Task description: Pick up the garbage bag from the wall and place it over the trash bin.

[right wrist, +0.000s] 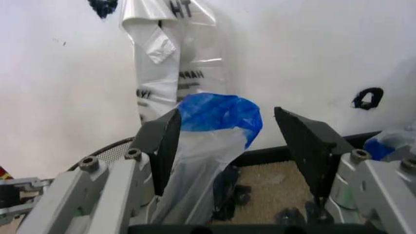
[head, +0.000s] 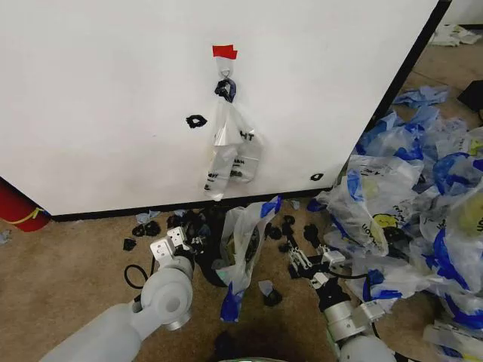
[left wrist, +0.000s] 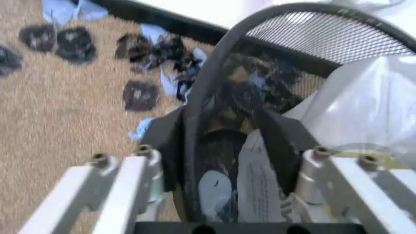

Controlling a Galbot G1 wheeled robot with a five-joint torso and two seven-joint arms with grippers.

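**Bag draped at the bin, both pincers low beside it**

Brown carpet runs up to the wall (head: 113, 98), a big white panel with a black edge along its foot and right side. High on the panel sits a red tape strip (head: 224, 51), and just under it a metal hook (head: 225, 72) carries a narrow clear bag (head: 230, 147) with dark lettering, hanging flat against the panel. Small black scraps (head: 147, 228) lie scattered along the base of the panel, and two black marks sit on the panel itself. To my right a heap of blue-and-white bags (head: 423, 204) covers the carpet.

Directly before me stands the trash bin (head: 215, 249), a black mesh bin close to the foot of the wall. The garbage bag (head: 243, 241), white and translucent with blue handles, hangs over the bin's right side, one blue handle sticking up near the black edge and another trailing down onto the carpet.

My left pincer (head: 175, 243) is at the bin's left rim. In the left wrist view the mesh rim (left wrist: 215, 87) runs between my spread fingers (left wrist: 165, 146), which stand apart on either side of it without pressing it.

My right pincer (head: 298, 260) sits low to the right of the bin, near the bag. In the right wrist view its fingers (right wrist: 305, 146) are wide apart, with the bag's blue handle (right wrist: 217, 113) rising in the gap between them, ungripped.
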